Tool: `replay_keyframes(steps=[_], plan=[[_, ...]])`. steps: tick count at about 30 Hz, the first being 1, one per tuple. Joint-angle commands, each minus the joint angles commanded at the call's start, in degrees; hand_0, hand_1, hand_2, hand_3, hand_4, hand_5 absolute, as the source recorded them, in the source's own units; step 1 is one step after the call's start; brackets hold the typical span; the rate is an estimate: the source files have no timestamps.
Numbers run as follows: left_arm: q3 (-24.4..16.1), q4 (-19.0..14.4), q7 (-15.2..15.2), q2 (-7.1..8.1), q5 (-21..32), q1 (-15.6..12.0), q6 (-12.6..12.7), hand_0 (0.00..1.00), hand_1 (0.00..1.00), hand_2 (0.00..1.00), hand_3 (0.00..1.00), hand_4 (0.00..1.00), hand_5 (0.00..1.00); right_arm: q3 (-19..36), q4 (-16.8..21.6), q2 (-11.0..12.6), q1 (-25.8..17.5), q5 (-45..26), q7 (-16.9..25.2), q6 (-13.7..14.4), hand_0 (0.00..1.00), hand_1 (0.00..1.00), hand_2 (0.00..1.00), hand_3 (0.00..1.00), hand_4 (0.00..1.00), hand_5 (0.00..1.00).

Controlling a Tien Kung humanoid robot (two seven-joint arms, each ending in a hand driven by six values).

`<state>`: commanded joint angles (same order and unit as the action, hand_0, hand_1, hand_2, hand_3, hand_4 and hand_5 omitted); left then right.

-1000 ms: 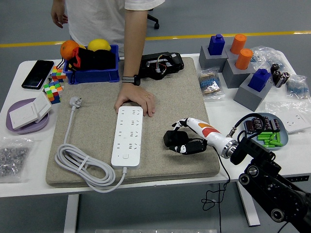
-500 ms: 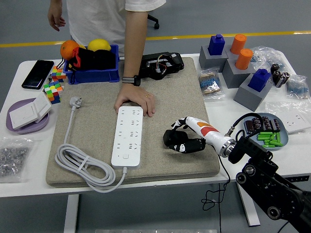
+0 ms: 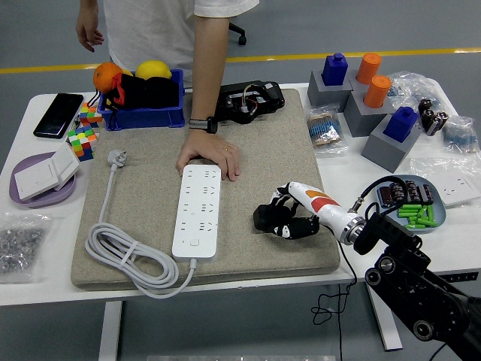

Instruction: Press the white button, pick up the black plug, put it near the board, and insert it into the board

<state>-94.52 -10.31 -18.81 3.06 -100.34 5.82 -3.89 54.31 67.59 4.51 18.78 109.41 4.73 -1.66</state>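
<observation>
The right hand (image 3: 289, 214) is clamped on the black plug (image 3: 264, 217), on the mat (image 3: 255, 150) at the power strip's (image 3: 198, 210) three o'clock. A person's hand (image 3: 210, 157) presses the strip's twelve o'clock end.

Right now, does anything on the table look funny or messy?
Nothing looks spilled or broken. The odd part: a person's hand presses flat on the mat at the top end of the white power strip, whose own plug lies loose, while the right hand grips the black plug.
</observation>
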Motion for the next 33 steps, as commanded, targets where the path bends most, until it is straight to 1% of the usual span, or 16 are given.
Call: replay_keyframes(steps=[4,5,10,11,22,23,28,29,33], plan=[[0.02,0.00,-0.02,0.02,0.04,-0.01,-0.01,0.706,0.680,0.631,0.704,0.570,0.219,0.03,0.06,-0.02,-0.01,0.27,0.20,0.15,0.310,0.465,0.515,0.336,0.799,0.002],[-0.09,0.00,-0.03,0.03,-0.07,0.00,0.00,0.705,0.681,0.632,0.705,0.571,0.218,0.04,0.17,0.00,-0.02,0.40,0.31,0.26,0.285,0.411,0.469,0.242,0.737,0.002],[-0.24,0.00,-0.04,0.07,-0.21,0.00,0.01,0.705,0.681,0.632,0.705,0.571,0.218,0.15,1.28,0.14,0.03,0.89,0.59,0.78,0.285,0.411,0.469,0.242,0.737,0.002],[-0.29,0.00,-0.05,0.07,-0.26,-0.01,0.01,0.705,0.681,0.632,0.706,0.571,0.218,0.17,1.51,0.14,0.07,0.94,0.63,0.90,0.293,0.404,0.446,0.258,0.755,0.002],[-0.28,0.00,-0.06,0.00,-0.24,-0.10,-0.02,0.706,0.681,0.632,0.706,0.571,0.217,0.22,2.73,0.14,-0.05,1.21,0.14,0.47,0.298,0.407,0.459,0.270,0.766,0.002],[-0.29,0.00,-0.05,0.01,-0.25,-0.11,-0.01,0.707,0.681,0.631,0.706,0.571,0.217,0.22,2.93,0.15,-0.05,1.17,0.11,0.45,0.301,0.414,0.464,0.287,0.776,0.002],[-0.37,0.00,-0.06,0.04,-0.31,-0.09,-0.01,0.707,0.681,0.631,0.706,0.571,0.217,0.29,4.16,0.25,0.17,0.54,0.66,0.94,0.301,0.414,0.464,0.287,0.776,0.002],[-0.38,0.00,-0.05,0.03,-0.34,-0.06,-0.01,0.707,0.681,0.632,0.706,0.572,0.217,0.35,4.27,0.27,0.19,0.58,0.70,0.96,0.308,0.415,0.467,0.326,0.797,0.002],[-0.24,0.00,-0.02,0.01,-0.20,-0.04,-0.03,0.707,0.681,0.632,0.706,0.572,0.217,0.41,4.48,0.28,0.10,0.37,0.64,0.67,0.308,0.415,0.467,0.326,0.797,0.002]])
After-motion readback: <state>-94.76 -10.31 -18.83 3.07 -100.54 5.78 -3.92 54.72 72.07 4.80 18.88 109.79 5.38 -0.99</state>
